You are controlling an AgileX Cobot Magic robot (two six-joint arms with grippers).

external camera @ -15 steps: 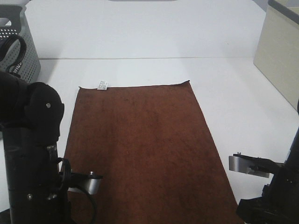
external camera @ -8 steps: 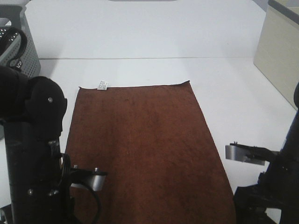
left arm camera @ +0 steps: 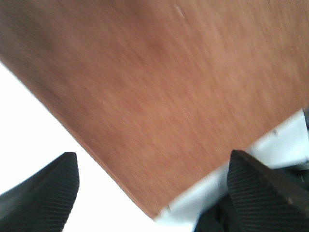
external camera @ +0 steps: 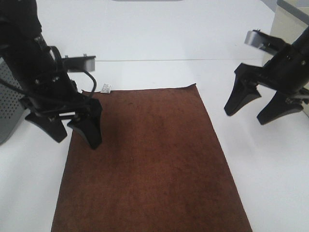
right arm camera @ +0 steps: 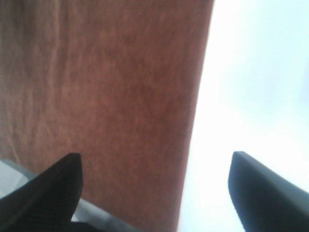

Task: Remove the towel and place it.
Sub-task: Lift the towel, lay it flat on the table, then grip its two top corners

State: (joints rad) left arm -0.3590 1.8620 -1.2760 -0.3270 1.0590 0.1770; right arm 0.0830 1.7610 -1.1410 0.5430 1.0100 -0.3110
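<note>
Left end effector (external camera: 77,140) and right end effector (external camera: 246,116) wide open, empty; towel (external camera: 149,164) lies flat, likely soft, limp, light; pinch its far corners.

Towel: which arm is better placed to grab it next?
Left, probably. The left gripper, open, straddles the left edge of the towel well short of its white tag. The right gripper, also open, appears off to the side over bare table in the high view.

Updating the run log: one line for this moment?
towel: flat on table | left gripper: open, straddling towel's left edge | right gripper: open, right of towel
</note>
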